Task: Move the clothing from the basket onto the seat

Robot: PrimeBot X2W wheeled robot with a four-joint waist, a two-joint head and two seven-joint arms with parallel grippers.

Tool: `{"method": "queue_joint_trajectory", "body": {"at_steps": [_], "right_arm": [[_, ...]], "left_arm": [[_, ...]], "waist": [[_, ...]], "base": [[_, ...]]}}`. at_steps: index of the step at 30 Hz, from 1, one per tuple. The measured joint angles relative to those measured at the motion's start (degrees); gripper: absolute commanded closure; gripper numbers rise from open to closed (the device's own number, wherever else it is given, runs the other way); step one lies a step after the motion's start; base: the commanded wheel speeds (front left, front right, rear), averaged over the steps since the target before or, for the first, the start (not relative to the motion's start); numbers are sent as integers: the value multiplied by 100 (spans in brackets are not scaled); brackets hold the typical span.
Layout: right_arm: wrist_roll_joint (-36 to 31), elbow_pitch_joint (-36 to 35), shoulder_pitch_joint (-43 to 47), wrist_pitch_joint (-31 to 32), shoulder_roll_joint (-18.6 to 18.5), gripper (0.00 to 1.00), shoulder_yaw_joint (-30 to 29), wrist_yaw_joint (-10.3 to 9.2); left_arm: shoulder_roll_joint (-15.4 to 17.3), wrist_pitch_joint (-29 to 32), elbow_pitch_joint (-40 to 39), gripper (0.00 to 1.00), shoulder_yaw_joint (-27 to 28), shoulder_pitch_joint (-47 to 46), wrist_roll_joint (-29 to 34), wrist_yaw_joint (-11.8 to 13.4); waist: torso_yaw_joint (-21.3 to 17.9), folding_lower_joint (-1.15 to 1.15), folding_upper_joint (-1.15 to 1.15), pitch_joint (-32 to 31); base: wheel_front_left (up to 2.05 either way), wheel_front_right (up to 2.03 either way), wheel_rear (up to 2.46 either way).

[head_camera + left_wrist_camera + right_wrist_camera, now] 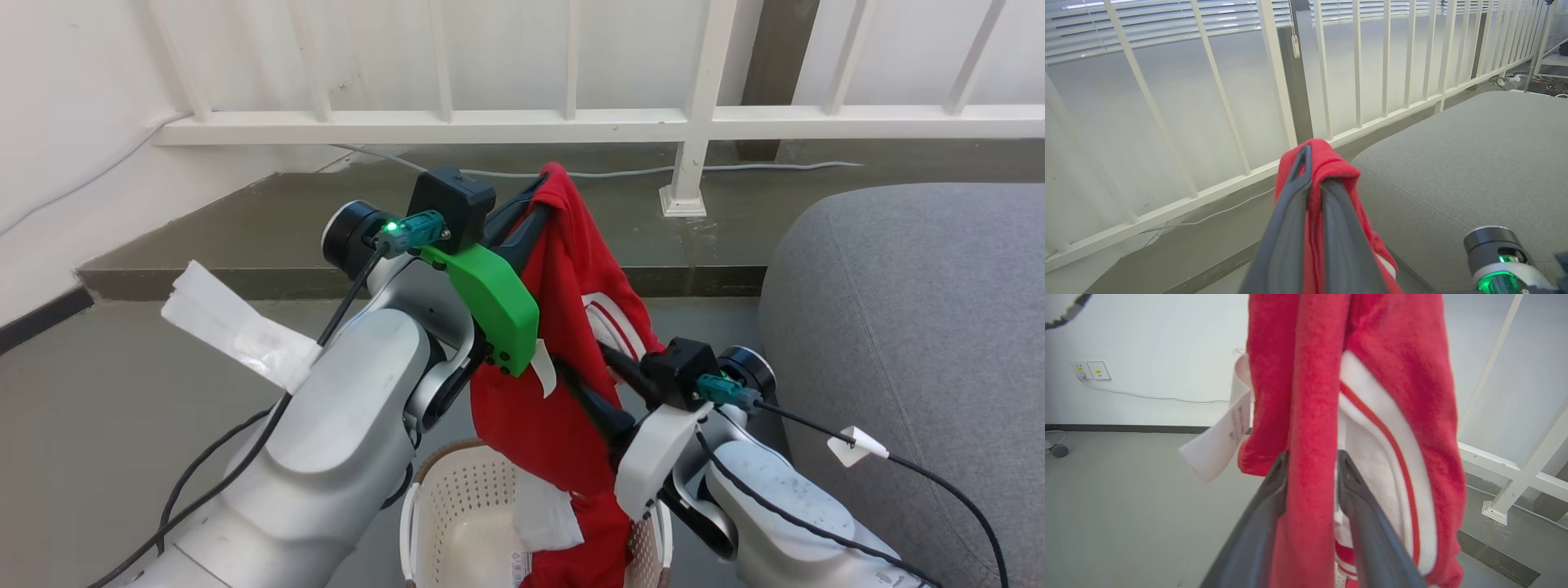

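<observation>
Head view: we see the left gripper (526, 200) clenched on the clothing (522, 408), which hangs over the basket (457, 498) (hem dangling inside), with the seat (914, 327) at right. Left wrist: same pinch, seat beyond. Right wrist: the right gripper (1312, 459) straddles a fold; it's not clamped yet. Lift-out step; next, we judge, close the right gripper on the clothing and let go with the left.

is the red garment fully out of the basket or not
Not fully out: the red garment hangs from the left gripper, its lower end down in the white basket.
</observation>
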Motion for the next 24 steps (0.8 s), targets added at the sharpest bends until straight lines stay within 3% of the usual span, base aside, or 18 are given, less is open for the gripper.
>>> {"method": "queue_joint_trajectory", "body": {"at_steps": [1,2,13,15,16,17,24], "right_arm": [[45,11,-25,0,-1,89,20,0],[71,30,-38,0,-1,100,34,0],[389,100,-204,0,-4,100,-93,5],[416,83,-233,0,-4,100,-216,5],[424,80,-237,0,-5,100,-271,5],[425,80,-237,0,-5,100,-326,4],[424,-38,-280,0,-109,100,-769,-103]], "left_arm": [[0,1,-2,100,-11,0,-2,3],[0,1,-2,100,-22,0,-10,23],[0,-9,27,100,218,52,-183,308],[7,-13,51,56,289,127,-200,383],[23,-33,70,8,314,171,-202,407],[32,-58,93,0,344,219,-230,424],[186,-199,230,0,474,447,-258,505]], "waist": [[2,0,0,3],[3,0,0,6],[-183,0,0,81],[-232,0,0,103],[-257,0,0,115],[-281,0,0,126],[-444,0,0,203]], "base": [[0,0,0],[0,0,0],[0,0,0],[0,0,0],[0,0,0],[0,0,0],[0,0,0]]}}
